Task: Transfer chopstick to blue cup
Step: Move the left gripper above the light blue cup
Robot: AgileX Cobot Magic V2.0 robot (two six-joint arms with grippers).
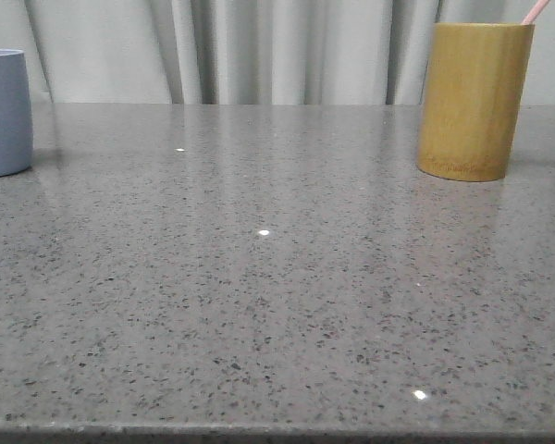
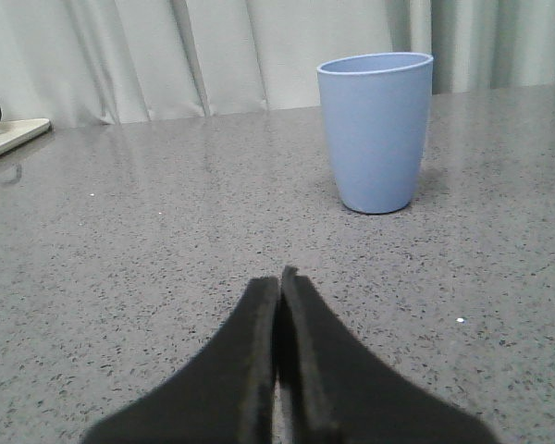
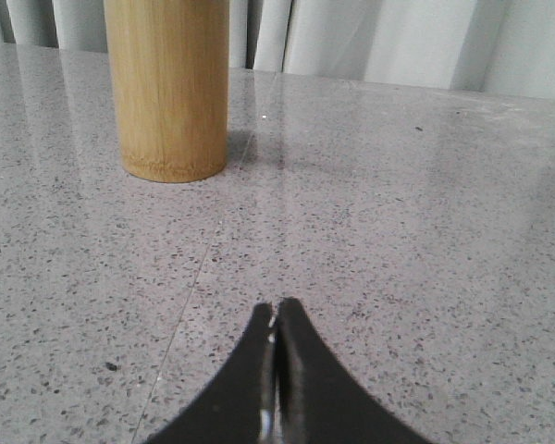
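Chopstick [image 1: 536,10] — only its pale pink tip shows, leaning out over the rim of the bamboo cylinder [image 1: 474,100] at the far right of the bench [image 1: 259,296]; the rest sits inside. Not yet grasped.

Left to right across the bench: blue cup [image 1: 2,111] upright at the far left edge, open speckled grey surface between, bamboo cylinder at far right. The two vessels are well apart.

Left pincer [image 2: 279,277] — jaws pressed together, nothing held, low over the bench, with the blue cup ahead of it. Right pincer [image 3: 276,308] — jaws likewise closed and empty, low over the bench, with the bamboo cylinder ahead and off to one side.

Step in hand, as judged: fetch the chopstick with the right arm, the nearer one. To do it well: spread the jaws before approach, come in above the cylinder rim, pinch the exposed pink end, and lift straight up until the lower end is free. The stick is thin, so centre it between the pads.
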